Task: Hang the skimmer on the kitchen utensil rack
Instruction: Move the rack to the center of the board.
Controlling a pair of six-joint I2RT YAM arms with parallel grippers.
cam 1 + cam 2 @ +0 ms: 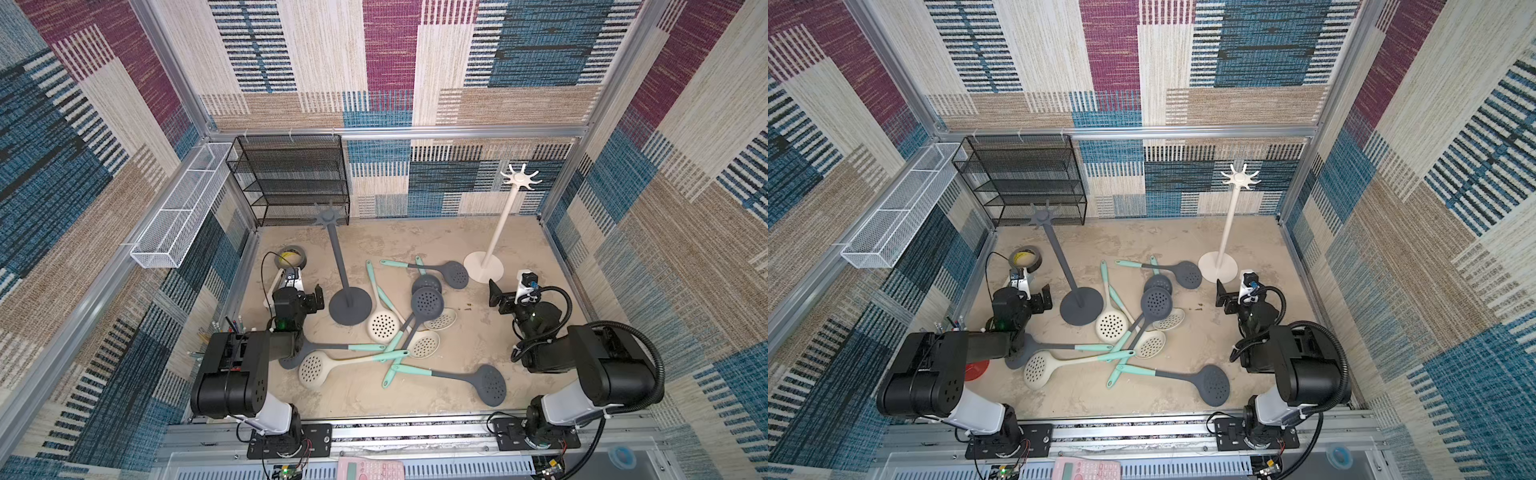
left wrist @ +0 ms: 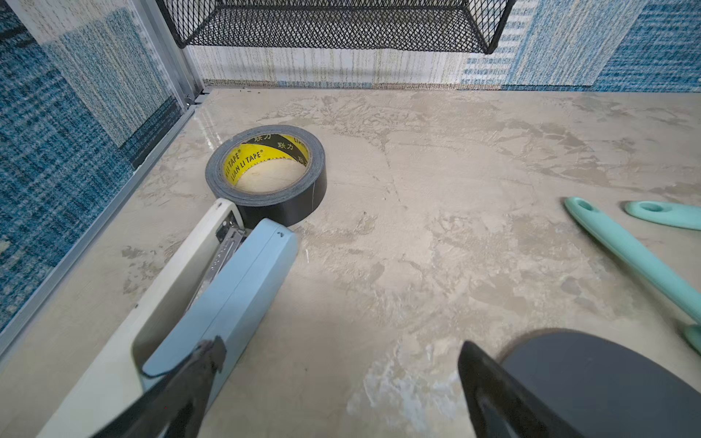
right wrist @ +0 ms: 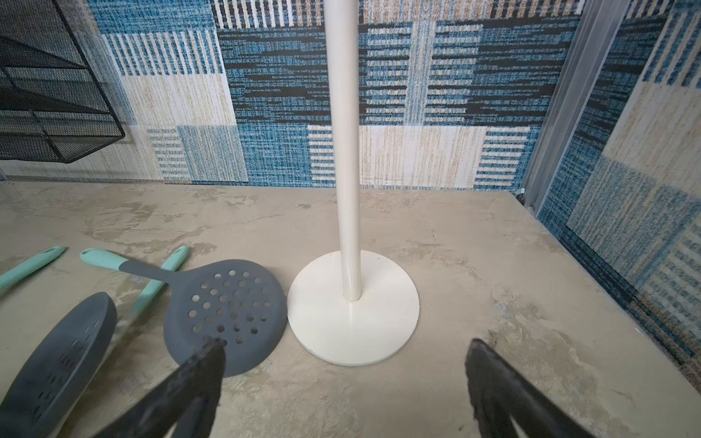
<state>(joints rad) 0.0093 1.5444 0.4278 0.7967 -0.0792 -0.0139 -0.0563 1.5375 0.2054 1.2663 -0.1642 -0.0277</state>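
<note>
Fingers (image 2: 186, 386) wide apart on the left gripper (image 2: 341, 350) and right gripper (image 3: 345, 345), both empty; skimmers (image 1: 428, 301) tangled on the desk (image 1: 415, 241), nine-ish, hard to count.

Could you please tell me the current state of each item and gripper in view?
Grey rack: upright, hooks bare.
White rack: upright, hooks bare.
Skimmers: lying tangled on the table, none hung.
Tape roll: lying flat.
Left gripper: open, empty.
Right gripper: open, empty.
</note>
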